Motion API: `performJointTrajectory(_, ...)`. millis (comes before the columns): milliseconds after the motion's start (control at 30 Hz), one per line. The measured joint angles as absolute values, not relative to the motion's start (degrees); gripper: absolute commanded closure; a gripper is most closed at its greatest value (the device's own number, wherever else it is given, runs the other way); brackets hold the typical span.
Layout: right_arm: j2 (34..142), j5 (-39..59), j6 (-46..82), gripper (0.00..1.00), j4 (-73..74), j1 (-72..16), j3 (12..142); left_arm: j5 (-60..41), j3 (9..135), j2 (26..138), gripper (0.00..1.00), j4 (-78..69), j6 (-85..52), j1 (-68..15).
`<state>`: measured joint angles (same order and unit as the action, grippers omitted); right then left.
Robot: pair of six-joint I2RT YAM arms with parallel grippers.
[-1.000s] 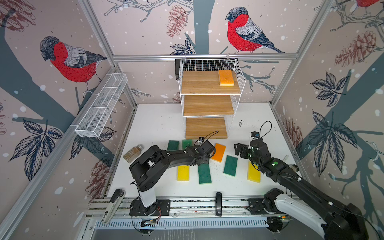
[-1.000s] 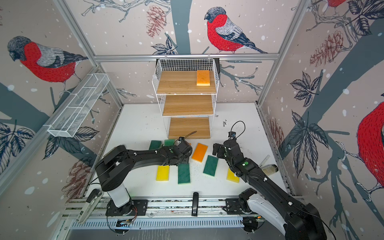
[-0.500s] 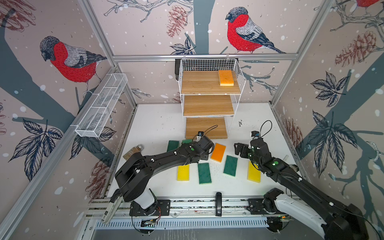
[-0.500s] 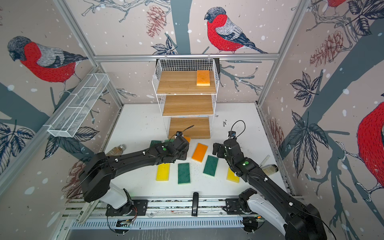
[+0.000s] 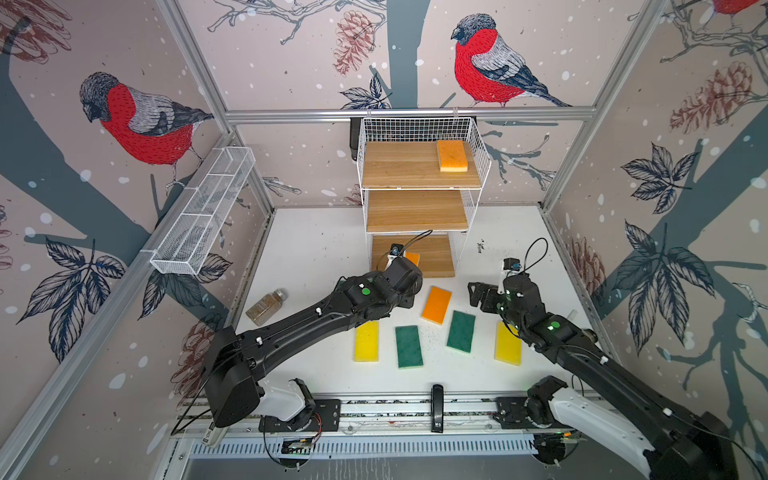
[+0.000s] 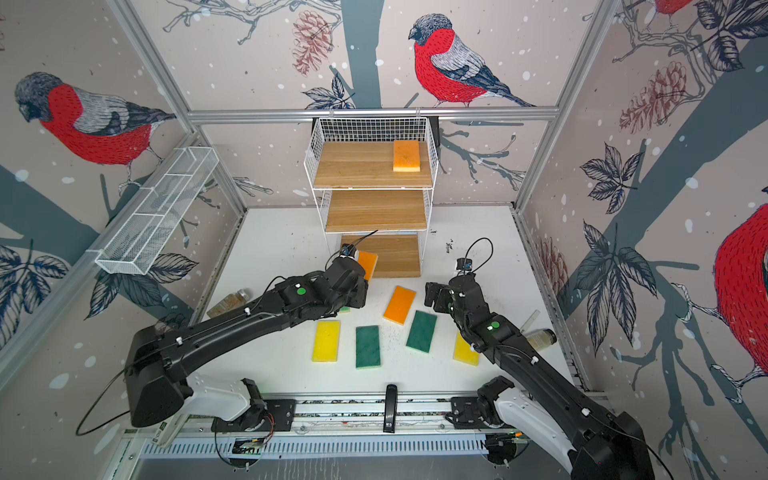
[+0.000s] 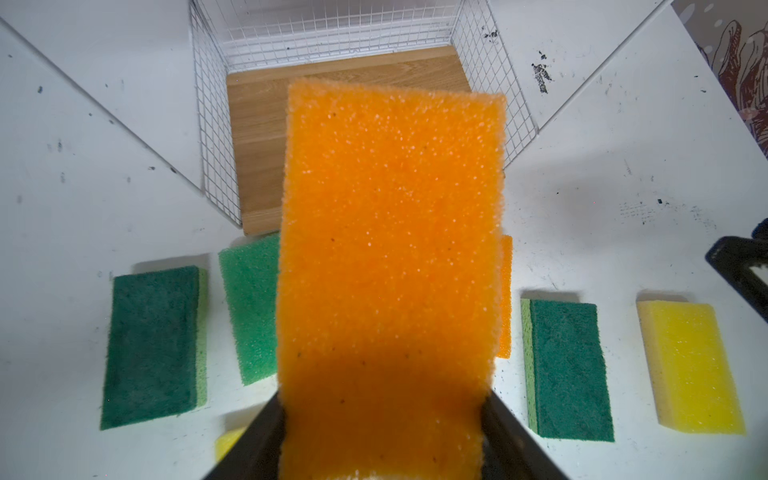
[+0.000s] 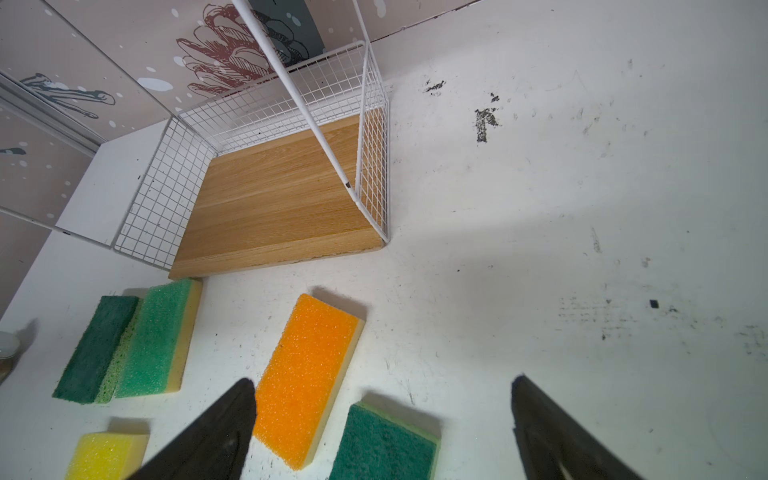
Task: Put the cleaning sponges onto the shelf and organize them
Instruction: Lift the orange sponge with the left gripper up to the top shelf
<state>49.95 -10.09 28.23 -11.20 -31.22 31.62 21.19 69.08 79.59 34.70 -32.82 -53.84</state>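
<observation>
Left fingers [image 7: 257, 444] pinch the carried orange sponge [image 7: 390, 249] across its narrow width, close to one short end, so most of the slab juts out ahead of them. That grip looks chosen for reach: the free end could slide in under an upper tier while the fingers keep outside the wire. The right fingers [image 8: 216, 436] stand wide apart and hold nothing. They hover over the counter [image 5: 316, 249] beside a loose orange sponge [image 5: 436, 304] and a green sponge [image 5: 461, 331], probably parked clear of the shelf front.

The carried orange sponge hangs in front of the shelf [image 5: 482, 145]. In both top views its far end is over the front left part of the lowest board [image 7: 257, 124]; whether it touches the wood I cannot tell. Its long axis runs in line with the fingers and points at the back grid, and its broad rough face is turned toward the wrist camera.

That heading matches the shelved orange sponge [image 5: 451, 155], which lies at the right end of the top board with its length running front to back. Laying each one that way should leave room for neighbours alongside, so each colour could fill a row. The other sponges lie flat on the counter, most of them well apart from one another.
</observation>
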Motion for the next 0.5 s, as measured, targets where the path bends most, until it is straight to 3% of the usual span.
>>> performJointTrajectory(500,48.3,-10.1,26.9,0.04,-11.0,-31.2,31.3,22.5,82.1,76.0,0.39,40.2,-26.3,-53.8)
